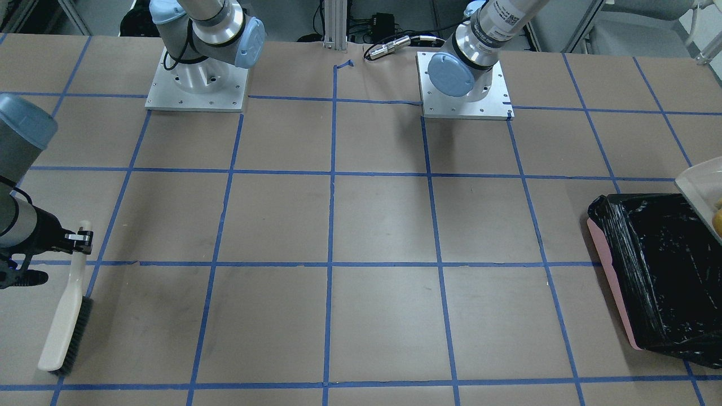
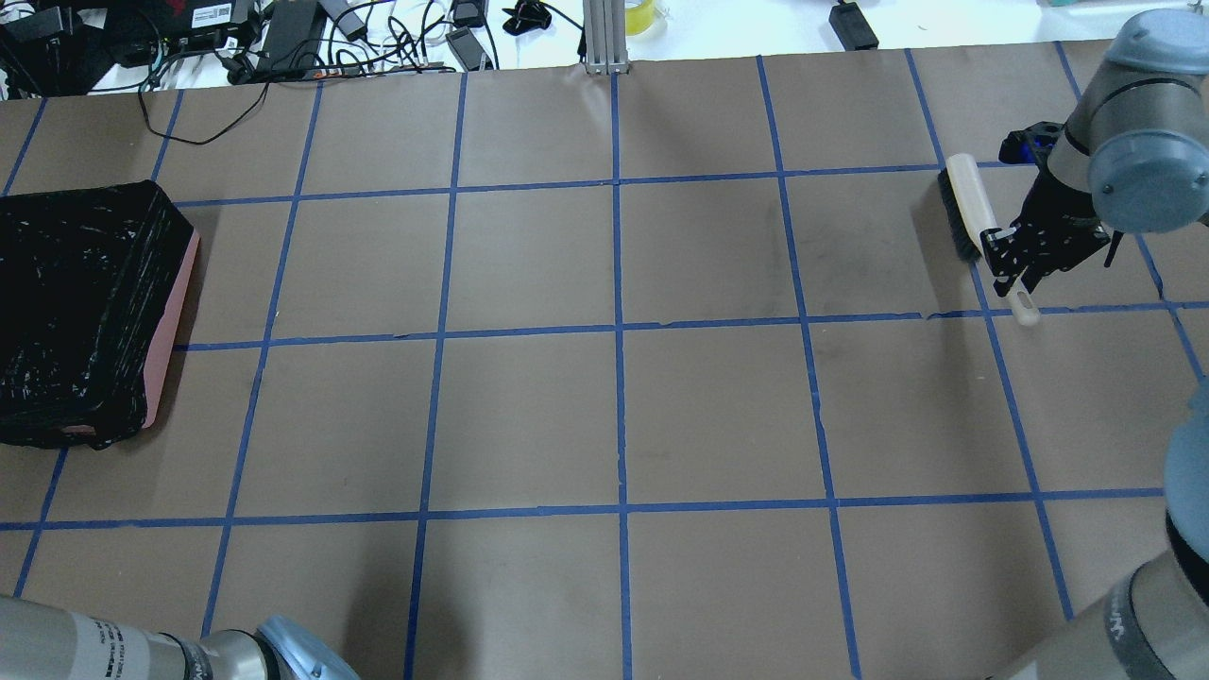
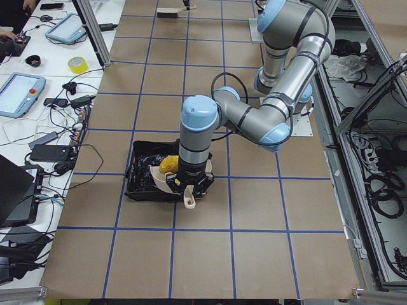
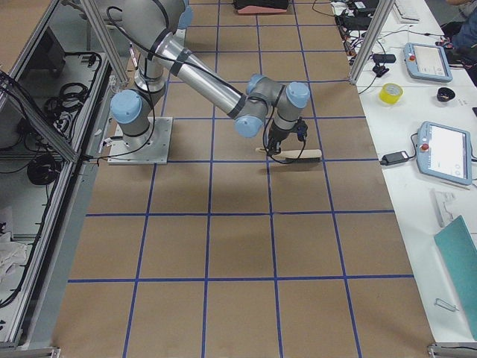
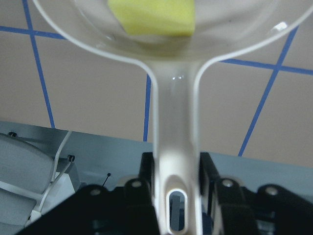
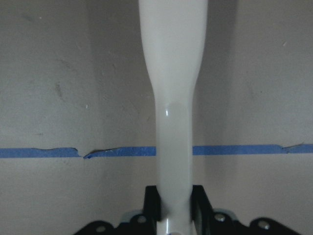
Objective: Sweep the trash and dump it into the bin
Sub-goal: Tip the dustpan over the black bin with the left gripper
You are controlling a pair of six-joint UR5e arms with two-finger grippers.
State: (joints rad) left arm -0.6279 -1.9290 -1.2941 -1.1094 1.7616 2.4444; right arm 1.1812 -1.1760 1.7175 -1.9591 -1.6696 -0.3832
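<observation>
My left gripper (image 5: pixel 176 196) is shut on the handle of a beige dustpan (image 5: pixel 173 112) and holds it over the bin (image 3: pixel 143 184). The bin is pink with a black bag (image 1: pixel 665 265) and also shows in the overhead view (image 2: pixel 85 302). The yellow sponge block (image 5: pixel 151 17) lies in the pan. The orange-yellow lump (image 3: pixel 168 164) sits in the pan too and shows at the front view's right edge (image 1: pixel 717 221). The cream crescent is hidden. My right gripper (image 2: pixel 1013 267) is shut on the handle of a hand brush (image 2: pixel 965 200) on the table.
The brush (image 1: pixel 67 316) lies with its bristles on the paper at the table's right end, and its handle (image 6: pixel 173 98) fills the right wrist view. Both arm bases (image 1: pixel 197 84) stand at the robot's side of the table. Blue tape lines grid the brown paper.
</observation>
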